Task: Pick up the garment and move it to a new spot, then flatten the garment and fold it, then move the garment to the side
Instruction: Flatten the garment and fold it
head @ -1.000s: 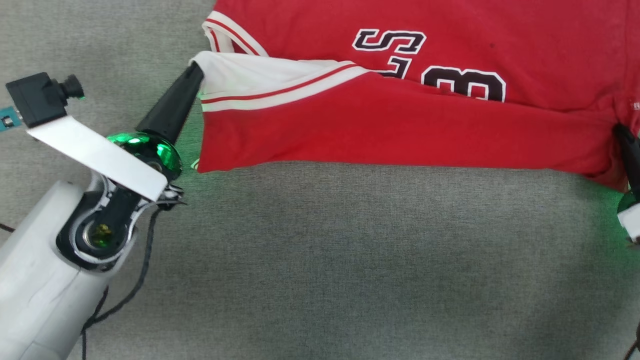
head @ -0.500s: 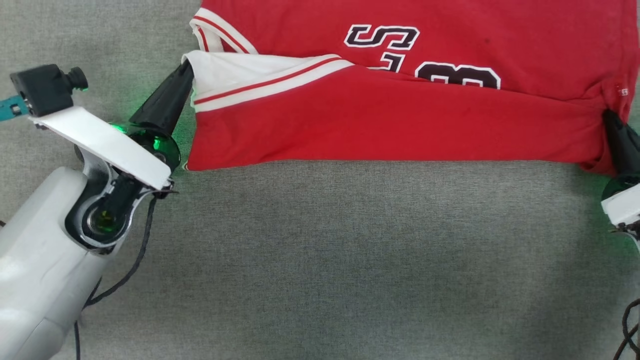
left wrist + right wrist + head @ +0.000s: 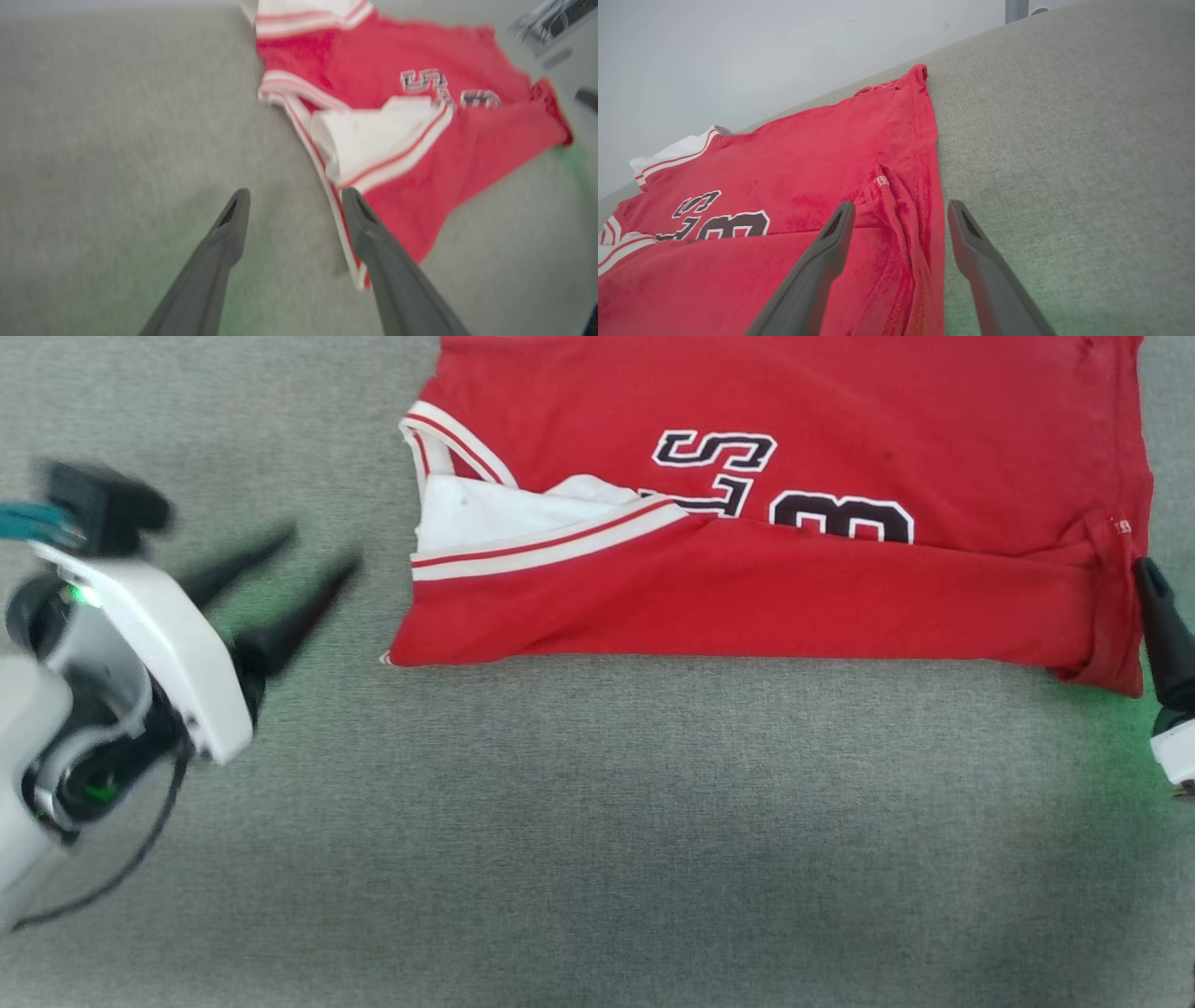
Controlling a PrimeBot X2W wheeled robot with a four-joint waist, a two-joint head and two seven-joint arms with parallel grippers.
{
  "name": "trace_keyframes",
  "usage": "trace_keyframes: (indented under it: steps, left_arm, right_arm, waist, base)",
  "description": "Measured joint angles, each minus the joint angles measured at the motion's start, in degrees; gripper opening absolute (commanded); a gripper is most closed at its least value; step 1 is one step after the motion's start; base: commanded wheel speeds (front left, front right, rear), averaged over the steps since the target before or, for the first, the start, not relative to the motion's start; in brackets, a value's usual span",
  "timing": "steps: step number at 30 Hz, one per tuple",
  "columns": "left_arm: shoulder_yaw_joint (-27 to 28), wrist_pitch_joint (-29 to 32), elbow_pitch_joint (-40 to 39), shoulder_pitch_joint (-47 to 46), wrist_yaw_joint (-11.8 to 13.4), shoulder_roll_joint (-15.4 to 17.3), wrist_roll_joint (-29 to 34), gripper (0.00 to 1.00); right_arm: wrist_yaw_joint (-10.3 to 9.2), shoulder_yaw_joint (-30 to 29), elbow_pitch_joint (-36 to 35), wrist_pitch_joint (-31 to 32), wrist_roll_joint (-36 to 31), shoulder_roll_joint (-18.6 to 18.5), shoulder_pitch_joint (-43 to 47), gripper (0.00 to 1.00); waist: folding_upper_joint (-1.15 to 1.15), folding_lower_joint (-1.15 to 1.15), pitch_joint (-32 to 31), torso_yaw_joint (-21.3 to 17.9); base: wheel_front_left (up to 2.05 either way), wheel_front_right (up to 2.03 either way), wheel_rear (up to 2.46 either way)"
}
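The red jersey [image 3: 747, 597] lies on the grey fabric surface, its lower part folded up over the black numerals [image 3: 840, 513]. A white lining flap with striped trim [image 3: 523, 537] shows at its left end. My left gripper [image 3: 322, 545] is open and empty, blurred, a short way left of the jersey; in the left wrist view the gripper [image 3: 295, 192] points at the striped edge [image 3: 336, 205]. My right gripper [image 3: 899, 205] is open, its fingers astride the jersey's right hem [image 3: 924, 186], and one dark finger [image 3: 1158, 616] shows beside that hem.
The grey fabric surface [image 3: 597, 840] stretches wide in front of the jersey. A pale wall [image 3: 738, 56] rises behind the far edge, with a grey post [image 3: 1013, 9] at the corner. A black cable [image 3: 112, 887] hangs by my left arm.
My left gripper has let go of the white-trimmed corner, opened and drawn back to the left. The flap has dropped onto the jersey. The head view has shifted.
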Motion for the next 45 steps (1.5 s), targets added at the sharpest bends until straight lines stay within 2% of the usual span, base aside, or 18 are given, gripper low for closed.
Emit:
trace_keyframes:
  steps: [2,5,7,12,21,22,23,24,25,26,30,34,41,45]
  left_arm:
    - [-3.1,7.0,-1.2,0.0,0.4,1.8,0.9,1.0]
    - [-5.4,16.3,-5.4,0.0,2.2,2.3,-2.6,1.0]
    - [-5.4,18.2,-7.3,-0.1,3.2,1.8,-4.8,1.0]
    - [-5.3,19.7,-8.7,-1.3,5.1,1.3,-5.3,1.0]
    - [-6.4,24.9,-7.7,-2.6,6.3,0.3,-6.5,1.0]
    - [-6.6,25.4,-7.3,-2.7,6.4,0.2,-6.6,0.95]
    - [-6.7,26.0,-6.8,-3.1,6.4,0.0,-6.6,0.76]
    - [-6.7,26.3,-6.1,-3.4,6.1,-0.1,-7.0,0.46]
    - [-6.6,26.5,-5.3,-3.6,5.6,-0.3,-7.8,0.3]
    - [-6.5,26.8,-4.5,-3.7,5.2,-0.4,-8.1,0.0]
    - [-6.2,27.6,-2.4,-4.0,3.9,-1.5,-9.5,0.0]
    - [-5.8,27.4,-1.6,-4.2,2.9,-1.9,-9.8,0.0]
    - [-5.8,26.4,-1.4,-4.2,2.0,-2.4,-9.8,0.0]
    - [-5.8,25.7,-1.6,-4.3,1.7,-3.2,-9.4,0.0]
  right_arm:
    - [0.0,-0.4,-0.8,0.4,0.0,-0.2,0.3,1.0]
    - [0.0,-0.4,-2.3,0.9,0.0,0.3,0.3,1.0]
    - [0.0,0.2,-2.8,1.1,-0.1,0.6,0.3,1.0]
    - [0.0,1.0,-3.4,1.2,-0.1,1.4,0.2,1.0]
    - [0.0,1.4,-3.6,0.5,-0.1,2.1,0.2,1.0]
    - [0.0,1.5,-3.6,0.5,-0.1,2.2,0.3,1.0]
    - [0.0,1.6,-3.6,0.5,-0.1,2.2,0.3,1.0]
    - [0.0,1.8,-3.7,0.4,-0.1,2.3,0.2,1.0]
    - [0.0,1.8,-3.7,0.4,-0.1,2.4,0.2,1.0]
    - [0.0,1.9,-3.7,0.3,0.0,2.4,0.2,1.0]
    - [0.0,2.5,-3.7,0.5,-0.6,1.7,-0.1,1.0]
    - [0.0,4.1,-4.1,2.9,-2.9,-1.1,-0.6,1.0]
    - [0.0,8.9,-5.9,15.7,-4.5,-8.5,0.1,1.0]
    - [0.0,9.1,-6.6,21.9,-3.9,-10.2,-0.4,1.0]
  waist:
    - [0.0,0.0,-0.7,0.3]
    - [0.0,0.0,-1.0,0.5]
    - [0.0,0.0,-0.7,0.2]
    - [0.0,0.0,0.3,-1.1]
    - [0.0,0.0,1.8,-3.5]
    - [0.0,0.0,2.0,-3.6]
    - [0.0,0.0,2.1,-3.7]
    - [0.0,0.0,2.3,-3.8]
    - [0.0,0.0,2.5,-3.9]
    - [0.0,0.0,2.7,-4.0]
    - [0.0,0.0,3.3,-4.1]
    - [0.0,0.0,3.7,-4.2]
    - [0.0,0.0,3.9,-3.6]
    - [0.0,0.0,4.1,-3.1]
  base:
    - [0.0,0.0,0.0]
    - [0.0,0.0,0.0]
    - [0.0,0.0,0.0]
    - [0.0,0.0,0.0]
    - [0.0,0.0,0.0]
    - [0.0,0.0,0.0]
    - [0.0,0.0,0.0]
    - [0.0,0.0,0.0]
    - [0.0,0.0,0.0]
    - [0.0,0.0,0.0]
    - [0.0,0.0,0.0]
    - [0.0,0.0,0.0]
    - [0.0,0.0,0.0]
    - [0.0,0.0,0.0]
